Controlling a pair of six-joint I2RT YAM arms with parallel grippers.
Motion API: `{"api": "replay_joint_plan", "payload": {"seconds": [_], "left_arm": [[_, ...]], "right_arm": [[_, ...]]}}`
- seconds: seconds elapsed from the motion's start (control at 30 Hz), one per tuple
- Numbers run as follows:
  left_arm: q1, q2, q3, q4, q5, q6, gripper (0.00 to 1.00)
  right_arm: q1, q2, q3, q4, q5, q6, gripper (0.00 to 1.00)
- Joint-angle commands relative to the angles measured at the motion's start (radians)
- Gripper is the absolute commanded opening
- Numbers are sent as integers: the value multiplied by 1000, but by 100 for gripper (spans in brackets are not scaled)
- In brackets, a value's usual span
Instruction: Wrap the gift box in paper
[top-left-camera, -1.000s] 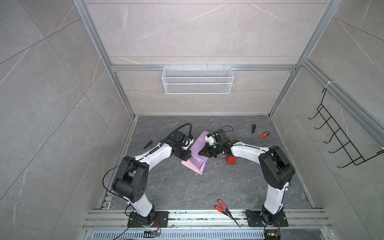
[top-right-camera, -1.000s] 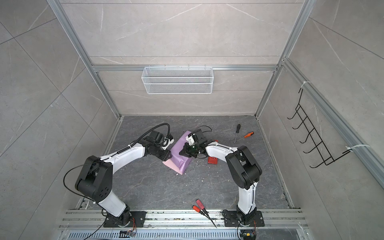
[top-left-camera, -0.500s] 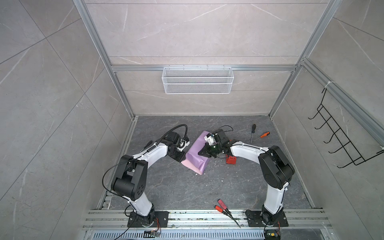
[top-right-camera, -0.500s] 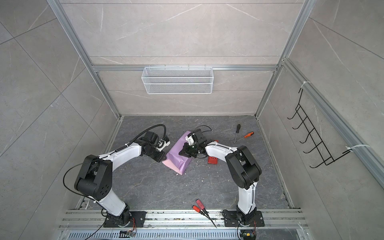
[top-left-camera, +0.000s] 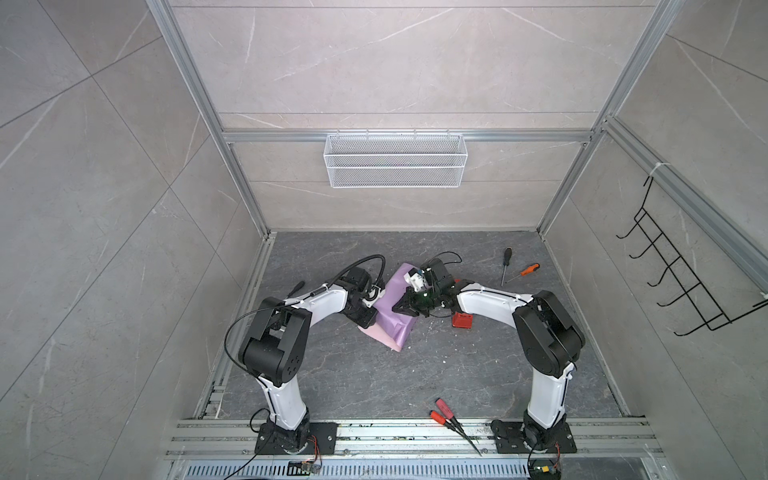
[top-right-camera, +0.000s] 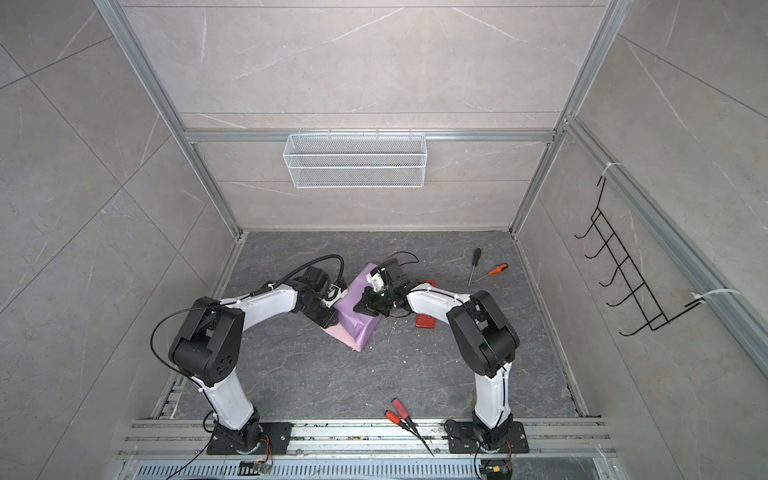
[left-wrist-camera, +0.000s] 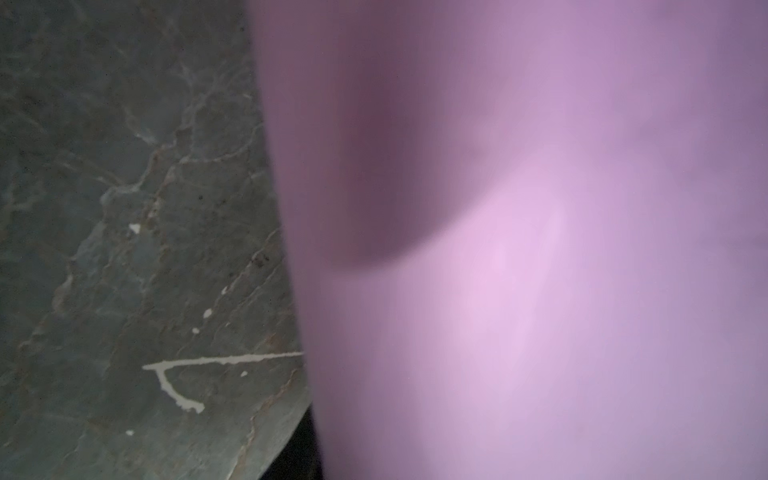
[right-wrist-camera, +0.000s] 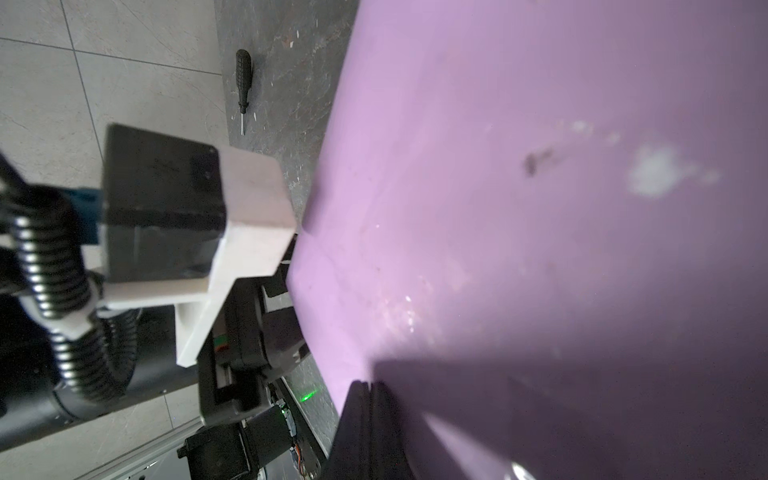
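The paper lies near the middle of the dark tabletop, lilac side up, draped over a blocky shape. A strip of its pale pink side shows along the near-left edge. The gift box itself is not visible and is probably under the sheet.

The right gripper reaches in from the right and rests on top of the draped paper. In the right wrist view its jaws are pressed together with nothing between them, tips against the lilac surface.

The left gripper sits low at the left edge of the paper, touching or just beside it. The left wrist view is filled with blurred lilac paper and bare tabletop, so I cannot tell whether its jaws are open or gripping the sheet.

A red tape dispenser stands just right of the paper, beside the right forearm. Two screwdrivers, one black-handled and one orange-handled, lie well apart from it at the far right.
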Motion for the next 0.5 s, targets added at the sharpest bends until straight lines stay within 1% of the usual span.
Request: {"api": "replay_joint_plan", "payload": {"seconds": [0.0,0.07,0.13,0.23,0.3,0.4,0.47], "left_arm": [[-15,29,52,7,-48,-47,33],[-22,42,63,1,-81,-57,31],[-27,42,64,6,-112,-68,25],[-34,52,66,13,-154,-83,18],[-41,57,74,5,-180,-88,13],[-50,55,78,4,-198,-91,9],[-54,57,75,11,-212,-94,9]], "right_arm": [[26,70,-45,-129,46,-16,0],[29,63,-57,-104,38,9,0],[35,48,-69,-84,42,13,0],[36,59,-62,-111,50,-8,0],[36,57,-69,-103,44,6,0],[39,41,-88,-72,45,16,0],[39,55,-74,-98,49,-1,0]]}}
